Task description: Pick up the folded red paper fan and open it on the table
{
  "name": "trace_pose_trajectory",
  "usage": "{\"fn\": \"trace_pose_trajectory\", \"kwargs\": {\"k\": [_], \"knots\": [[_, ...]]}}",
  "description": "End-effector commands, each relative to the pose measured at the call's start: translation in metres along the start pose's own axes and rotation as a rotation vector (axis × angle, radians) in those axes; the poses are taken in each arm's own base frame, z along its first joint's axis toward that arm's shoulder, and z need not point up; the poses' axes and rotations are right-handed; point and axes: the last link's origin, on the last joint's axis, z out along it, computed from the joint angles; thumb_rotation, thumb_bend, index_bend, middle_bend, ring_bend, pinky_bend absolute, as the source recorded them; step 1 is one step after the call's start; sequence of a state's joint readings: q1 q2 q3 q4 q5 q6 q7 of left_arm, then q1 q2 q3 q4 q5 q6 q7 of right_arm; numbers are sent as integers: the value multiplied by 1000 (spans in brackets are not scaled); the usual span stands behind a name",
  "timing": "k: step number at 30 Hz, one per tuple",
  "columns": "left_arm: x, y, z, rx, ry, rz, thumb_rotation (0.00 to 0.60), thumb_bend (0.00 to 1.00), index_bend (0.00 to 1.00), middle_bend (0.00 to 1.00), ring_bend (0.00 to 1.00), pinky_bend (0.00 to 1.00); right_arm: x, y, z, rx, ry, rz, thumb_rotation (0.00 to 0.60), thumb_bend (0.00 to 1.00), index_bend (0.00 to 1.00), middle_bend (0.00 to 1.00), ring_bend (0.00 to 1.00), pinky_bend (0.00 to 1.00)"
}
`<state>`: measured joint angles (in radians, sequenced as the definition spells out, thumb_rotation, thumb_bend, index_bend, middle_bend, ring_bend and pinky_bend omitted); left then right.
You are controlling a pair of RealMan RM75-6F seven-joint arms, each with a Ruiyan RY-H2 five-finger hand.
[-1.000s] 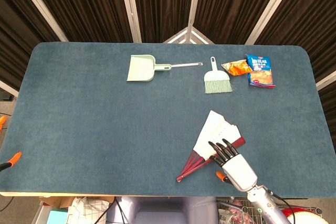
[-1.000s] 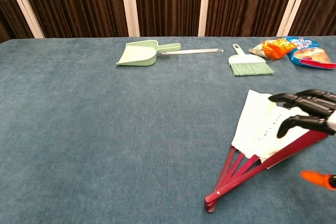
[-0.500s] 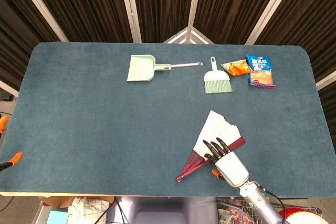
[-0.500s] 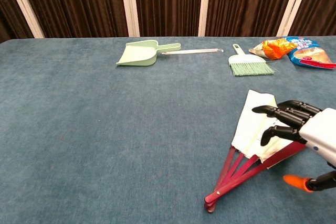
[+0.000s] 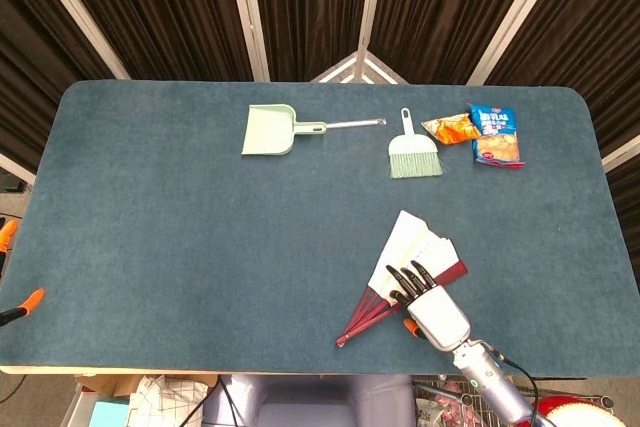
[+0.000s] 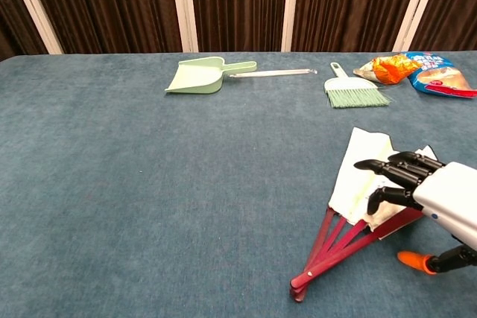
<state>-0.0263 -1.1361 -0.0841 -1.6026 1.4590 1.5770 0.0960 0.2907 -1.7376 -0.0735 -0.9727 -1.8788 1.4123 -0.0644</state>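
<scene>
Along the far side of the blue bench [image 5: 180, 217] lie a pale green dustpan [image 5: 270, 130] with a thin metal handle, a small green hand brush [image 5: 412, 155], an orange snack bag [image 5: 449, 128] and, just beside it, a blue snack bag [image 5: 496, 134]; all sit well apart from the fan [image 5: 405, 272] and nothing lies between them and it. The print on both bags is too small to read, and so are the faint marks on the fan's white paper. The fan lies on the near right part of the bench, partly spread, its red ribs meeting at a pivot toward the near edge. The right hand [image 6: 417, 191] hovers over the fan's right side with its dark fingers [image 6: 387, 176] spread and slightly curled, holding nothing. Compared with a second ago, that hand has come down and a little left, over the white paper. The fan itself lies as before. The left hand shows only its fingers, at the left edge of the head view.
</scene>
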Motion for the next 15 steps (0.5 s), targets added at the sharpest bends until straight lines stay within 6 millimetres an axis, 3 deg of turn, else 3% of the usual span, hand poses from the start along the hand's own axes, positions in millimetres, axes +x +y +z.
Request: {"fn": "trace_pose_trajectory", "kwargs": {"k": [1,15], "knots": [[0,0,0,2,-2,2,600,248,64,25,0,100,-3,0,0,1,-8,-1,600,235,428,109,184,125],[-2,1,2,1,-8,7,600,247,68,25,0,99,-8,-4,9,29,-20,-20,600,240,530,109,190,137]]}}
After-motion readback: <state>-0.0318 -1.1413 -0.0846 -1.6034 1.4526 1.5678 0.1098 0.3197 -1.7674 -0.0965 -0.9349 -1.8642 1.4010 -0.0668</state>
